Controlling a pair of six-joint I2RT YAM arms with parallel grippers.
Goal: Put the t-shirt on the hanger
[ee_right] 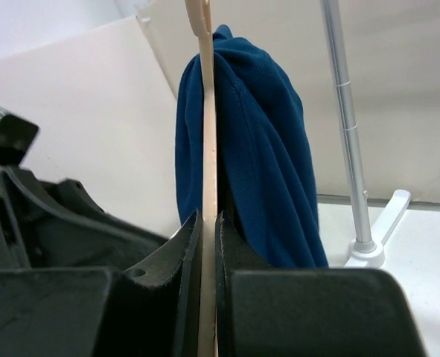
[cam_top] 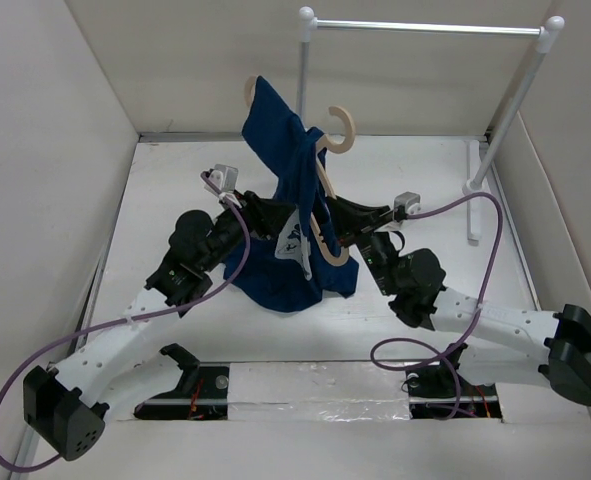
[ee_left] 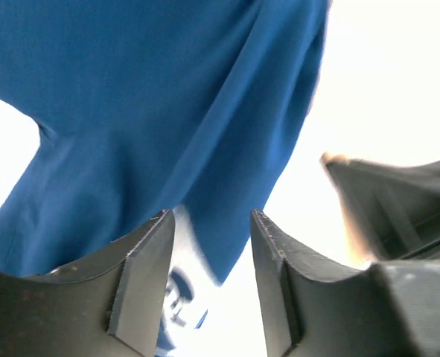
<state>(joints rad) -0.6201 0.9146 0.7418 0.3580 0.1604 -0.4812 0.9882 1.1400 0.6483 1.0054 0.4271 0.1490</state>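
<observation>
Right gripper [ee_right: 207,227], raised, pinches the hanger [ee_right: 208,126] bearing the t-shirt [ee_right: 268,149].

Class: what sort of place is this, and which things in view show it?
Probably a robotics lab test cell: plain white panels box in the table, the left arm and right arm are mounted at its near edge, and a rack stands at the back.

No text, brand, number or sign can be read. The white chest print [cam_top: 295,241] on the t-shirt [cam_top: 271,275] shows only a dark figure, no legible letters. In the left wrist view it is blurred.
</observation>
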